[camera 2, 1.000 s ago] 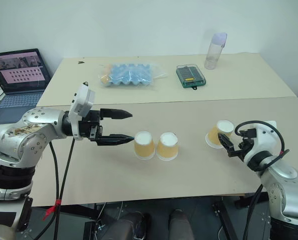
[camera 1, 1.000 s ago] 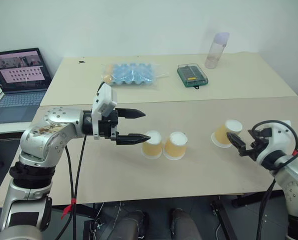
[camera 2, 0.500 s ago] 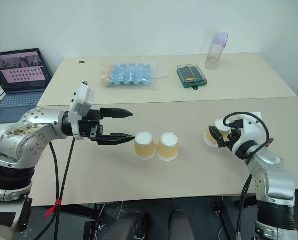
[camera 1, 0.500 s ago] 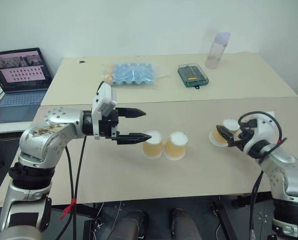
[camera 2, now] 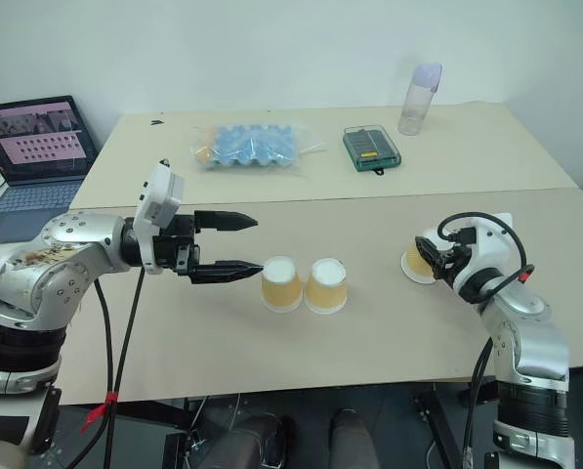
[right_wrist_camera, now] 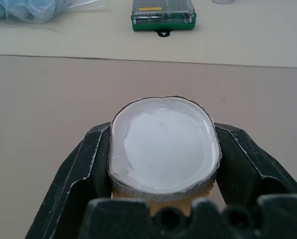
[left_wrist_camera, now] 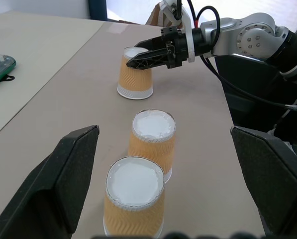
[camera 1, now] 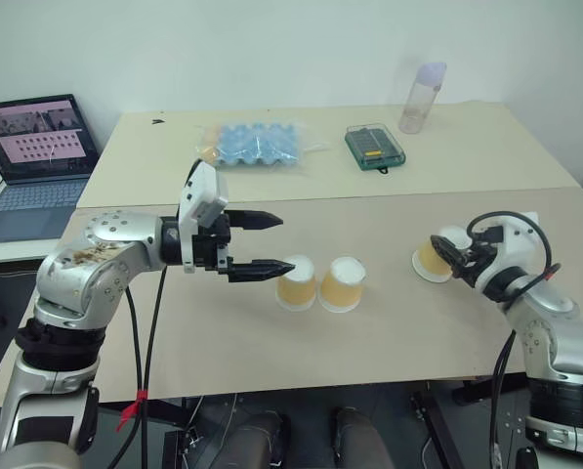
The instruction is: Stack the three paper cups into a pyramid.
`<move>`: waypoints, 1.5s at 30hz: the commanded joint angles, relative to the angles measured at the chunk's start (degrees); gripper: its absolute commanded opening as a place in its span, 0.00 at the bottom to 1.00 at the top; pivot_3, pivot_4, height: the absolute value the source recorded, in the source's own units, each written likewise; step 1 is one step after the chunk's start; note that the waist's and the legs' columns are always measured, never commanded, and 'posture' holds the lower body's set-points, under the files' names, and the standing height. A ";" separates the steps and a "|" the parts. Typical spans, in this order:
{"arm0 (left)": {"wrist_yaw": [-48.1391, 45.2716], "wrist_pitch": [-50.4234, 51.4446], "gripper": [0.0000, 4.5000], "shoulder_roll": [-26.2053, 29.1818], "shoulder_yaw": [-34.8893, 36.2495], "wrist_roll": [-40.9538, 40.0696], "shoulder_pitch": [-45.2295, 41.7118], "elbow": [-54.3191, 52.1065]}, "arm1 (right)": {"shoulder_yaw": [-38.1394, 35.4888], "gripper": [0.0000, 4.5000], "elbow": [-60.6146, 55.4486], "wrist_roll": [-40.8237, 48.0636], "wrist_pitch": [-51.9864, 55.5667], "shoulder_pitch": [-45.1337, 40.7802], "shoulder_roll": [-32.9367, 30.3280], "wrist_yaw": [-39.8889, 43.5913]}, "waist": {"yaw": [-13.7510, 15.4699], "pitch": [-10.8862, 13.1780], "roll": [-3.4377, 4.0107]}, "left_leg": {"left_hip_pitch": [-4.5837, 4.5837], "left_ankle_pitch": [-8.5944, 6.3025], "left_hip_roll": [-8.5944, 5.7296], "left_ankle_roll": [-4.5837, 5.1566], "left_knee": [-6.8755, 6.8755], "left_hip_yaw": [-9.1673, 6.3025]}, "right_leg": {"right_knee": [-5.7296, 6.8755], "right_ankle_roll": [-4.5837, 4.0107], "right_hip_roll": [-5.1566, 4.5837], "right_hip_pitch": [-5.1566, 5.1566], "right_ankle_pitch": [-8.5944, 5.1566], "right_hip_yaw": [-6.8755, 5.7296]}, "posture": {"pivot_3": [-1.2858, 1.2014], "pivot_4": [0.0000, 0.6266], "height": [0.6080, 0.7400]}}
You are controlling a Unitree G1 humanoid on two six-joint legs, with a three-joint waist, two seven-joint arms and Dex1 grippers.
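Note:
Three yellow-orange paper cups stand upside down on the tan table (camera 1: 223,332). Two of them, one cup (camera 1: 297,281) and its neighbour (camera 1: 342,283), touch side by side at the middle. Just left of that pair my left gripper (camera 1: 283,243) hangs open, pointing at them with nothing between its fingers. The third cup (camera 1: 432,258) stands apart on the right, and my right gripper (camera 1: 448,254) is shut on its upper part. In the right wrist view that cup (right_wrist_camera: 164,144) is squeezed to an oval between the black fingers (right_wrist_camera: 88,164). The left wrist view shows all three cups, the far cup (left_wrist_camera: 135,79) in the grip.
On the rear table lie a blue egg-tray pack (camera 1: 257,144) and a green case (camera 1: 375,148), with a clear bottle (camera 1: 423,98) standing beside them. An open laptop (camera 1: 37,156) sits at the far left. The table's front edge runs close below the cups.
My right gripper moved forward onto the right-hand cup and shut on it. The left arm and the two middle cups stayed put.

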 commanded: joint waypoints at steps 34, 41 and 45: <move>1.07 -0.21 1.00 3.12 2.62 -0.63 1.79 -2.74 | 20.80 0.59 -12.33 18.51 20.59 -28.21 -12.12 27.29 | -0.02 0.08 0.00 | -0.61 0.04 0.13 -0.05 0.01 0.12 | -0.01 -0.18 -0.03 -0.72 0.13 -0.07 | 0.52 0.24 1.00; 1.58 -0.20 1.00 2.84 2.55 -0.75 2.09 -2.90 | 23.29 0.59 -12.05 15.03 18.98 -27.84 -10.62 27.32 | -0.07 0.07 0.00 | -0.60 0.06 0.15 -0.08 0.01 0.14 | 0.02 -0.21 -0.01 -0.75 0.15 -0.06 | 0.52 0.24 1.00; 1.68 -0.23 1.00 2.89 2.62 -0.83 2.24 -3.04 | 23.84 0.59 -12.54 14.25 18.87 -27.97 -9.90 27.05 | -0.07 0.07 -0.01 | -0.59 0.06 0.15 -0.09 0.02 0.14 | 0.02 -0.22 -0.01 -0.74 0.15 -0.06 | 0.52 0.24 1.00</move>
